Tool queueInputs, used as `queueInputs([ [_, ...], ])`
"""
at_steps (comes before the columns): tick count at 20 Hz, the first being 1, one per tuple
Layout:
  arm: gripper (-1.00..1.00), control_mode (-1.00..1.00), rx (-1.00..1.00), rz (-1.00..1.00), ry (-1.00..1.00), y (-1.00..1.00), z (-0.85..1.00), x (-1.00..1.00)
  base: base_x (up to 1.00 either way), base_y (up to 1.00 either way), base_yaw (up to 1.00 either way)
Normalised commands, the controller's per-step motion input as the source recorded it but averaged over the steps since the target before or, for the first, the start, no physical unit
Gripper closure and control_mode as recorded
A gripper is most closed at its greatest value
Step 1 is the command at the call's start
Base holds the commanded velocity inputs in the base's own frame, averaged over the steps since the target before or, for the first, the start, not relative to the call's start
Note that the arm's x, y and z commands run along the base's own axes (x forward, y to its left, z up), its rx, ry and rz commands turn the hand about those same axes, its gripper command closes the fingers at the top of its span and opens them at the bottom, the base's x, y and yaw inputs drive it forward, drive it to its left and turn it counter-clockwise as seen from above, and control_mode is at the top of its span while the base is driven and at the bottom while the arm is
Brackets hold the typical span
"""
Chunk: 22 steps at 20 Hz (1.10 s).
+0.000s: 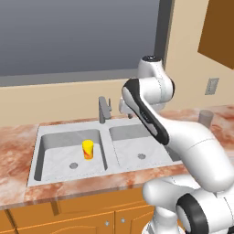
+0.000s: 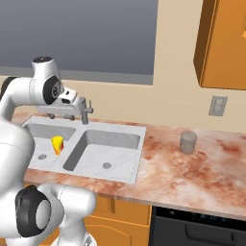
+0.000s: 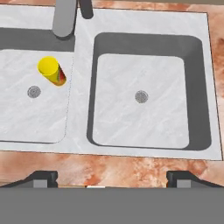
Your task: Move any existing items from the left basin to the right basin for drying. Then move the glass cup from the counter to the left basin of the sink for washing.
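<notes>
Gripper (image 3: 112, 177) spread fully wide and empty, its two dark fingertips (image 3: 43, 177) low in the hand view, above the front counter (image 3: 131, 168) strip, touching nothing. Yellow cup (image 3: 51, 71) upright in the left basin (image 3: 26, 118), upper left of frame, beside the drain; right basin (image 3: 144, 118) at centre. Glass cup (image 2: 188, 142) stands on the counter, right of the sink (image 2: 132, 166), in the right base view.

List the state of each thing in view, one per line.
Small yellow cup with red-orange mark: upright in left basin.
Grey-white marbled right basin: nothing in it.
Translucent grey glass cup: upright on marbled counter.
Two-finger gripper: open, holding nothing.
</notes>
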Motion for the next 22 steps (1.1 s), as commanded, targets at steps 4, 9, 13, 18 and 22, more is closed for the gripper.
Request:
queueInputs([
  [4,-1.0,-1.0,-0.01,0.04,0.05,0.44,-0.22,-0.12,0.0,0.0,0.0],
  [9,-1.0,-1.0,0.0,0.04,0.04,0.41,-0.22,-0.07,0.0,0.0,0.0],
  [13,-1.0,-1.0,0.0,0.02,0.05,0.41,-0.2,-0.01,0.0,0.0,0.0],
  [18,-1.0,-1.0,0.0,0.01,0.05,0.39,-0.21,0.0,0.0,0.0,0.0],
  [22,-1.0,-1.0,-0.02,0.0,0.04,0.39,-0.24,0.0,0.0,0.0,0.0],
])
